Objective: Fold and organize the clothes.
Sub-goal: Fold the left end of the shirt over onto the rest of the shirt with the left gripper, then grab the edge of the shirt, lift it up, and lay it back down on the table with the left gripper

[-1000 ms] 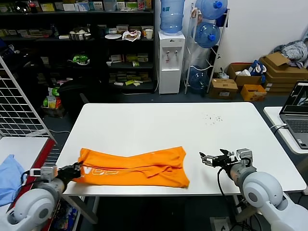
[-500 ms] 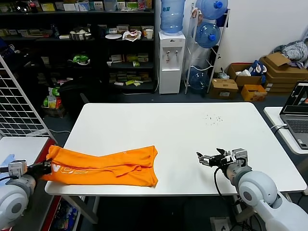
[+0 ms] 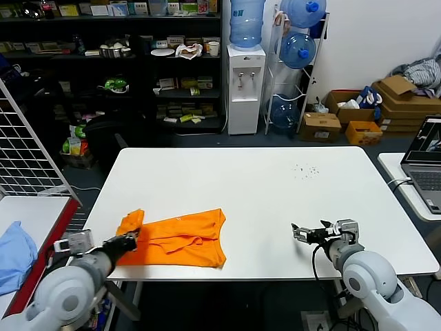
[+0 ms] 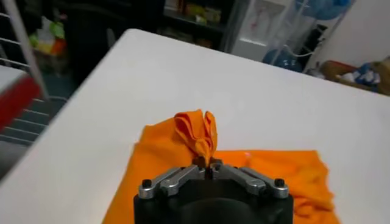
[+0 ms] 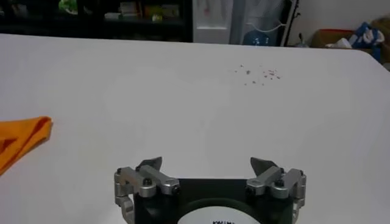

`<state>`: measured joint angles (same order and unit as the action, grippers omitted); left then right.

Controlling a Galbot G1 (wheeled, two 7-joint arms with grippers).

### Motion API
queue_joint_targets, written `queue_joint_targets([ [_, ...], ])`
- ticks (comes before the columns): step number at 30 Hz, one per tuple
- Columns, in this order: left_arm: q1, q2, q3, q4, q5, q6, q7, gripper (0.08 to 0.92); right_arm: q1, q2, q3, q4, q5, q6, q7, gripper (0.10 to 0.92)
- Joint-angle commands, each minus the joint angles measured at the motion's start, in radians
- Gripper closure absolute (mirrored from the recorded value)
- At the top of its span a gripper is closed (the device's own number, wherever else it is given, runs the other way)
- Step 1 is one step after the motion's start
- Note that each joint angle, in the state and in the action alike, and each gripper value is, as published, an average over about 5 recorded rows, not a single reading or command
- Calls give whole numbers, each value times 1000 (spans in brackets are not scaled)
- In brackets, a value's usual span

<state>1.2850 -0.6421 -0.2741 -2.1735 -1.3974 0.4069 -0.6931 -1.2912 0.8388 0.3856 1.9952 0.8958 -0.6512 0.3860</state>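
Observation:
The orange T-shirt [image 3: 180,240] lies folded lengthwise near the front left of the white table [image 3: 275,186]. Its left end is lifted and doubled over towards the right. My left gripper [image 3: 129,236] is shut on that bunched end, which stands up as a pinched tuft of fabric [image 4: 196,133] above the rest of the shirt [image 4: 280,176] in the left wrist view. My right gripper [image 3: 299,233] is open and empty, low over the table at the front right, well away from the shirt. The shirt's right edge [image 5: 24,141] shows in the right wrist view.
A light blue cloth [image 3: 14,252] lies on a side table at the left. A laptop [image 3: 427,162] stands on another table at the right. Small dark specks [image 3: 303,169] lie on the table's far right. Shelves and a water dispenser [image 3: 245,83] stand behind.
My left gripper first pulled the shirt leftward past the table's edge, then carried its left end back right, folding it over. My right gripper barely moved.

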Motion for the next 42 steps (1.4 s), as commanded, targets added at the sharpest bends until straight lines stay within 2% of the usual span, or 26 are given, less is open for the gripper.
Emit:
queue_joint_targets([
  [1,-412,-231,434,86,-70,4,-76,876,-36,28,32,-21,-14,-3,32,104],
  [9,-426,-278,474,104,-48,2,-103,876,-6,35,13,-41,-10,-3,33,104],
  [21,-435,-301,497,93,-48,0,-133,876,3,32,10,-45,-6,0,25,104],
  [29,-433,-295,504,110,-18,3,-115,863,-5,28,18,-36,-4,0,26,104],
  [37,-425,-277,458,100,-11,4,-89,654,1,29,13,-40,-4,1,25,104],
  [40,-398,-227,398,98,0,13,-58,568,2,29,12,-41,-3,2,24,104],
  [42,-366,-155,328,104,14,24,-2,516,3,27,12,-40,-3,2,22,104],
])
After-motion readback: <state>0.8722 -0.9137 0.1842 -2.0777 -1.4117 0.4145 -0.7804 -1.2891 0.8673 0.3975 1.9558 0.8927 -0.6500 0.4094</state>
